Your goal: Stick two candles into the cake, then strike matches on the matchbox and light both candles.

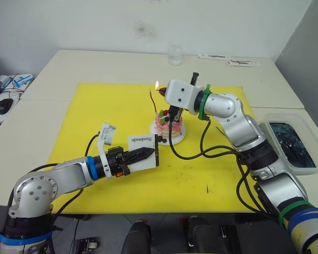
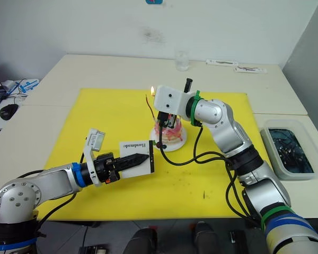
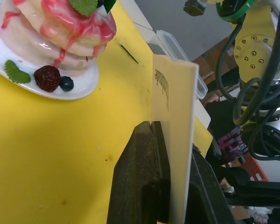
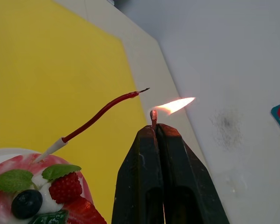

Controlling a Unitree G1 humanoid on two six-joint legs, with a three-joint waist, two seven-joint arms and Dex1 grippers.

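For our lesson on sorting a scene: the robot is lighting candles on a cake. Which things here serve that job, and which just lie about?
Job:
- cake on its plate
- red candle stuck in the cake, unlit
- burning match in the right gripper
- matchbox in the left gripper

Lying about:
- glass
- clear tub
- computer mouse
- stray stick on the yellow mat

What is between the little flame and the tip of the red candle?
Nothing: the right wrist view shows bare air between the flame and the red candle tip.
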